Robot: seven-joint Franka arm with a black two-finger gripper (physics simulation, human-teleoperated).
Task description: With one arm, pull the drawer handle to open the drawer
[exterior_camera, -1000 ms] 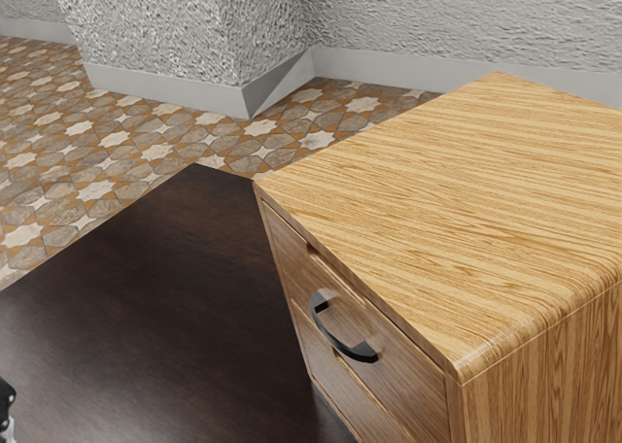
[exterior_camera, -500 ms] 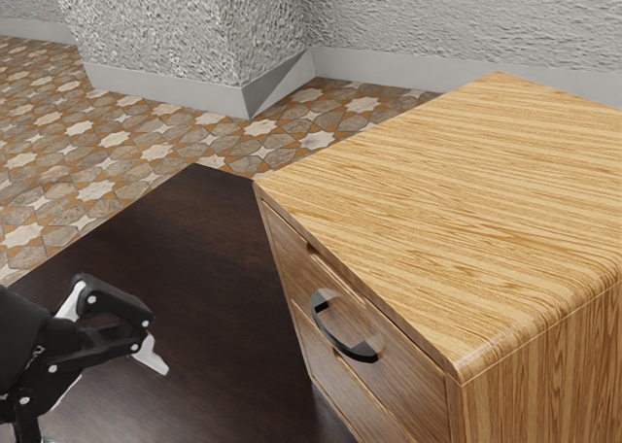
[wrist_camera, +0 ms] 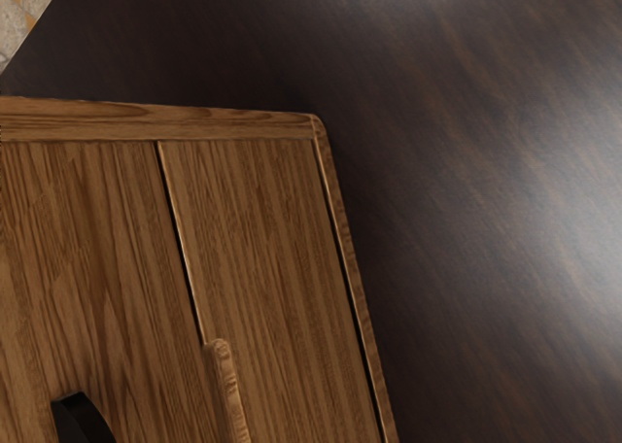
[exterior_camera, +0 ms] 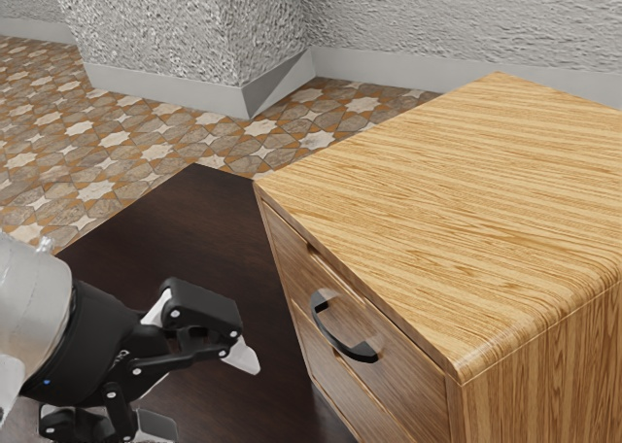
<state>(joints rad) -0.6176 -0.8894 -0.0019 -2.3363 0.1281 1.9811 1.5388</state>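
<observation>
**Item: drawer, upper of two, in a wood-grain cabinet.**

**Location.** The cabinet stands on the dark worktop. The drawer front faces the exterior view's lower left. I read it as shut, as its face sits flush under the cabinet top.

**Handle.** A black bow-shaped bar is fixed to the drawer front and stands off over a shallow recess.

**End effector.** It is low at the exterior view's left, near the handle but apart from it. The fingers are spread wide with nothing between them.

**Handling, my judgement.**
- The handle looks rigid and smooth, so it may be slippery under the pads.
- The drawer should be stiff and slide one way only, straight out of the front.
- I cannot judge its weight, because I cannot see what it holds.
- I would take hold at the middle of the bow, one finger on each side of the bar, and pull square to the front. A skewed pull may bind the drawer or slide off the bar.

**Hidden or unclear.**
- The depth of the gap behind the bar is hard to read.
- The lower drawer is cut off by the exterior view's bottom edge, and the cabinet's far side by its right edge.
- My arm is cut off at the exterior view's left edge.
- In the wrist view I see the cabinet front and its seams. A dark patch sits at the frame edge, and I cannot tell whether it is the handle or its recess.
</observation>
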